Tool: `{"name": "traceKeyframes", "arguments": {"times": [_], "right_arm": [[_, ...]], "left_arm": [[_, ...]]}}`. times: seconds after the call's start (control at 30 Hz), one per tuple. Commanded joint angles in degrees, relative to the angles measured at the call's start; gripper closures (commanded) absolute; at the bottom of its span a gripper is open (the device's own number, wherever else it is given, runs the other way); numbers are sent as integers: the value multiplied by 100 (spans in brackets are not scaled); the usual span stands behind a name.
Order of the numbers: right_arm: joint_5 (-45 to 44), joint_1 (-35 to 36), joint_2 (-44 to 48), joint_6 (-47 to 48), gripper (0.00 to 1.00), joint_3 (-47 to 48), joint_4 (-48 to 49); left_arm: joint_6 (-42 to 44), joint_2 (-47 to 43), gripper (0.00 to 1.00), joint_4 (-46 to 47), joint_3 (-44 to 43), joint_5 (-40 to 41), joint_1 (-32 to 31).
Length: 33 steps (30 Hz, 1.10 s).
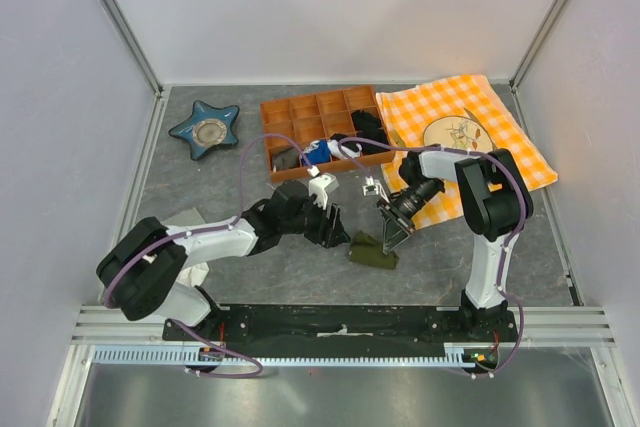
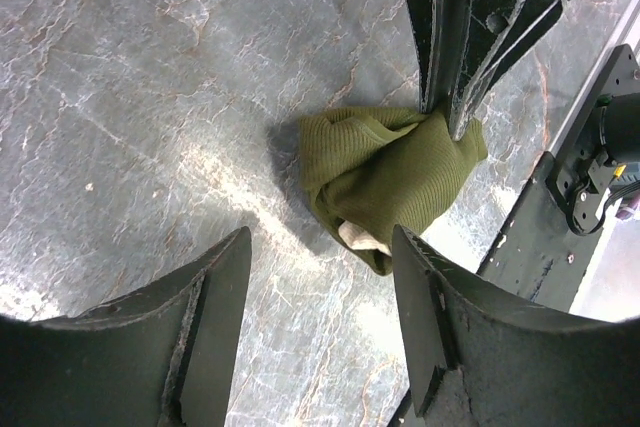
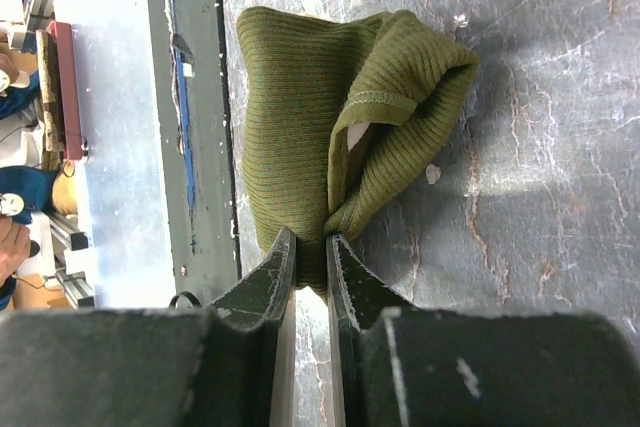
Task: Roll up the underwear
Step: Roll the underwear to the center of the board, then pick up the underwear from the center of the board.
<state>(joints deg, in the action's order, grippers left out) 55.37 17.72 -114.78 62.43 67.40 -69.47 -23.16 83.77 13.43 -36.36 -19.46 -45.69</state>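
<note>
Closest to the arm bases, on the grey marbled tabletop [image 1: 290, 277], lies the dark olive-green ribbed cloth underwear [image 1: 372, 250]. It is bunched into a loose folded bundle between the two arms. Its long axis runs roughly left to right in the top view, with the right end angled slightly nearer the bases. A sliver of cream waistband [image 2: 360, 237] peeks from the fold. The right end effector [image 3: 310, 247] is clenched on the bundle's far edge, a pinch of fabric caught between its narrow jaws. The left end effector [image 1: 335, 229] is released, jaws spread wide, just beside the bundle's left end. Farther back stand an orange compartment tray [image 1: 266, 142] holding small black, blue and white garments [image 1: 322, 152], a blue star-shaped dish [image 1: 205, 129] and an orange-and-white checked cloth [image 1: 490, 112].
</note>
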Motion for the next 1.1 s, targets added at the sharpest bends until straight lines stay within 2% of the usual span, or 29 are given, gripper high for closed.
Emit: {"name": "traceKeyframes", "arguments": {"times": [0.0,0.13,0.33,0.43,0.6,0.77,0.83,0.87,1.07], "right_arm": [[158,-49,316,234,81,-25,-84],[184,-75,307,243,82,-16,-84],[439,-233,474,252,82,204,-348],[518,-330,536,111,82,318,-348],[615,-462,597,-178,82,713,-330],[528,-611,545,-959,81,1467,-42],[308,-620,527,-1328,82,1697,213],[238,-620,527,-1800,81,1907,554],[-492,-620,194,-3192,81,3109,1794]], "left_arm": [[-145,-360,35,169,217,101,52],[-154,-440,35,186,252,-40,52],[-110,-834,35,-16,322,267,87],[-163,-1046,35,-209,366,382,271],[-277,-1836,35,-551,498,461,938],[-172,-2505,34,-1307,349,531,1632],[-76,-2725,34,-1728,182,619,1730],[30,-2795,34,-1991,130,637,1791],[198,-3191,34,-2468,-3,795,1836]]}}
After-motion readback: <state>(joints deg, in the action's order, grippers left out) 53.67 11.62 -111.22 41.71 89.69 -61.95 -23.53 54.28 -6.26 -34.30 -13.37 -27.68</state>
